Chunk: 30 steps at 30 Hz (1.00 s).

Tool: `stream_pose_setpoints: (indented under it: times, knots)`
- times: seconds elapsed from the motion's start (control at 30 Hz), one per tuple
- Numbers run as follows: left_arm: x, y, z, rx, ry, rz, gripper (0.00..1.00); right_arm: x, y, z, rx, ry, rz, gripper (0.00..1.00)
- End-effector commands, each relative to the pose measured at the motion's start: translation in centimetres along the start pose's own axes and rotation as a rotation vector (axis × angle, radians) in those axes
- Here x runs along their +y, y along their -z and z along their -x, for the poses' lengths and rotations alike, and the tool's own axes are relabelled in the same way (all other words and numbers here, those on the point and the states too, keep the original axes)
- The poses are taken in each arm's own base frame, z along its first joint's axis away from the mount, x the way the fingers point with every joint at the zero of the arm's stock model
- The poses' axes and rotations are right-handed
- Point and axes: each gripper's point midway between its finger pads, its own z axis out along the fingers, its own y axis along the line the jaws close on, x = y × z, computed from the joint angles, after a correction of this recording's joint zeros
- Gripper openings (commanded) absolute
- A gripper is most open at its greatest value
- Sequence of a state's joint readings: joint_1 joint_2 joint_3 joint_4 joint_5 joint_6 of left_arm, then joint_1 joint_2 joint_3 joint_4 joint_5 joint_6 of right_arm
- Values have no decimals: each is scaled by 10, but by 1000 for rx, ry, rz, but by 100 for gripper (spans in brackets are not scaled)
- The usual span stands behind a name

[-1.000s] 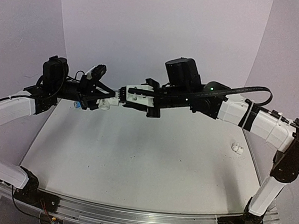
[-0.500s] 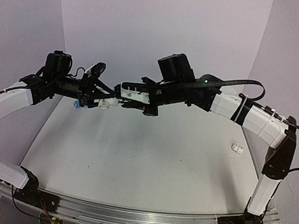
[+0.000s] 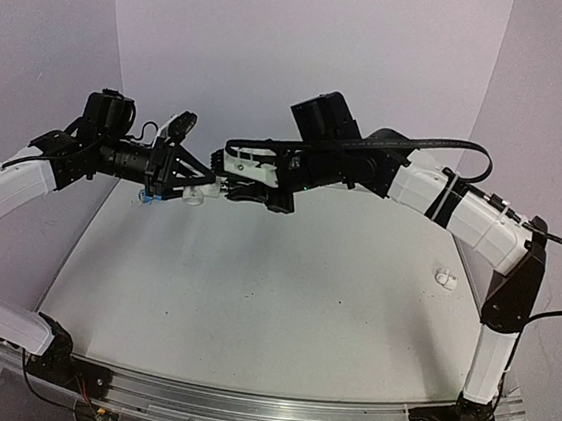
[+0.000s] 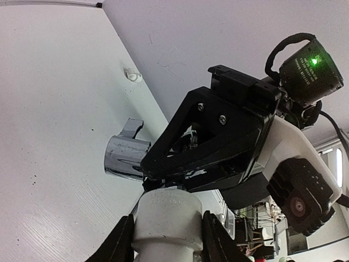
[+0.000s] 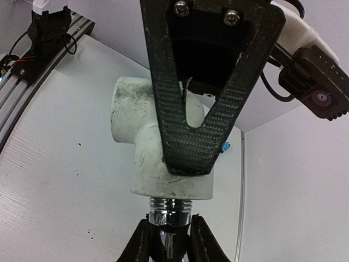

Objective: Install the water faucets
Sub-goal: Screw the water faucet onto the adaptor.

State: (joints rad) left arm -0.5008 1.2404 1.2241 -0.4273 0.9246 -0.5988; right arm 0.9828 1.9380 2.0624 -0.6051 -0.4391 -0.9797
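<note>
My left gripper (image 3: 185,188) is shut on a white tee pipe fitting (image 3: 199,194), held in the air over the far left of the table. In the left wrist view (image 4: 168,237) the fitting (image 4: 166,218) sits between its fingers. My right gripper (image 3: 225,185) meets it from the right, shut on the shiny silver faucet (image 5: 170,210). The faucet's threaded end is at the mouth of the fitting (image 5: 147,158). The faucet's body also shows in the left wrist view (image 4: 126,155). The blue faucet (image 3: 148,197) lies on the table at the far left, and only a sliver of it shows in the right wrist view (image 5: 225,146).
A small white pipe fitting (image 3: 446,279) lies on the table near the right wall, and it also shows in the left wrist view (image 4: 132,75). An aluminium rail (image 3: 260,409) runs along the near edge. Purple walls close the back and sides.
The right wrist has rolled and its forearm has swung up and to the left. Both grippers stay joined at the fitting in about the same place. The left arm has shifted slightly.
</note>
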Motion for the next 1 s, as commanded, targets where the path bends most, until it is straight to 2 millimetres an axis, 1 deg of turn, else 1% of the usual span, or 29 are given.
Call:
stream_pose_setpoints:
  times: [0.0,0.1,0.2,0.27,0.4,0.53,0.67,0.73,0.8,0.83,0.87,0.97]
  knots:
    - [13,-11,17,-41,-256,160,0,8,12,79,-278,-31,84,0]
    - [23,-15,12,12,-313,231,0,15,11,79,-280,-54,136,0]
    - [30,-18,11,38,-371,286,0,19,8,77,-277,-85,167,0]
    - [30,-17,13,36,-404,311,0,22,4,75,-282,-119,191,0]
    - [29,-14,13,32,-472,336,0,18,7,73,-322,-196,237,0]
    - [38,-15,6,61,-504,364,0,21,6,72,-354,-262,295,0]
    - [41,-15,3,74,-537,375,0,21,6,66,-382,-331,352,0]
    - [47,-16,6,66,-507,402,0,20,2,58,-358,-349,337,0]
    - [58,-17,14,44,-414,431,0,20,-4,46,-315,-360,308,0]
    - [59,-17,18,32,-363,418,1,21,-8,40,-296,-365,292,0]
    - [59,-15,23,10,-310,391,6,23,-13,31,-271,-374,275,0]
    - [55,-7,32,-78,-221,324,28,20,-17,16,-252,-389,201,0]
